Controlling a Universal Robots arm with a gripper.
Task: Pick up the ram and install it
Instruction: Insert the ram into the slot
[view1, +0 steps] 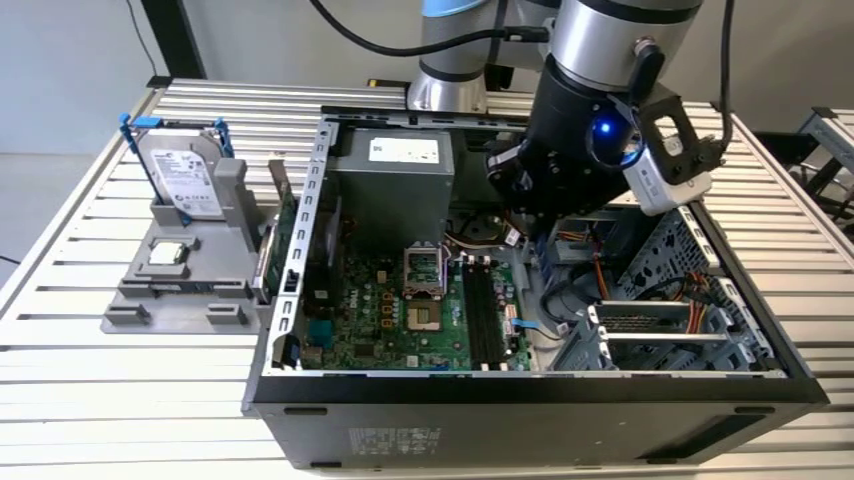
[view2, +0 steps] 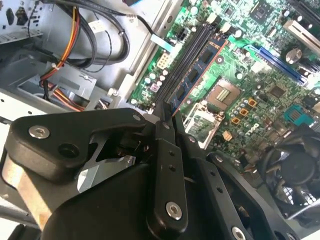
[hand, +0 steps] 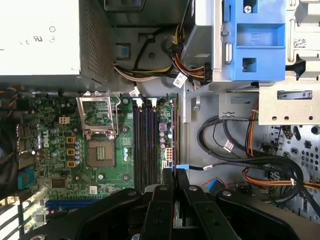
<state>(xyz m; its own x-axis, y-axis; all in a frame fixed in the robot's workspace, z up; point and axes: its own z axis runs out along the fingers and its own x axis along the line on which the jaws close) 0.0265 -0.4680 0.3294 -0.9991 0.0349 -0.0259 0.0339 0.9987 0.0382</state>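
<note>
Near the desk's (view1: 80, 330) edge at the exterior view's left, a grey holder (view1: 174, 290) props the hard drive (view1: 180, 180) upright and cradles the CPU chip (view1: 167, 253) flat (both parked clear of the arm's reach). Mid-desk, the open computer case (view1: 534, 400) lies on its side so the motherboard (view1: 387, 320) faces up. Further right the arm dips into it. The pincer (view2: 167, 117) is clamped on the ram (view2: 200, 67), holding the stick on edge, contacts down, roughly in line with the memory slots (hand: 145, 145). I judge it is hovering above them, not yet seated.
</note>
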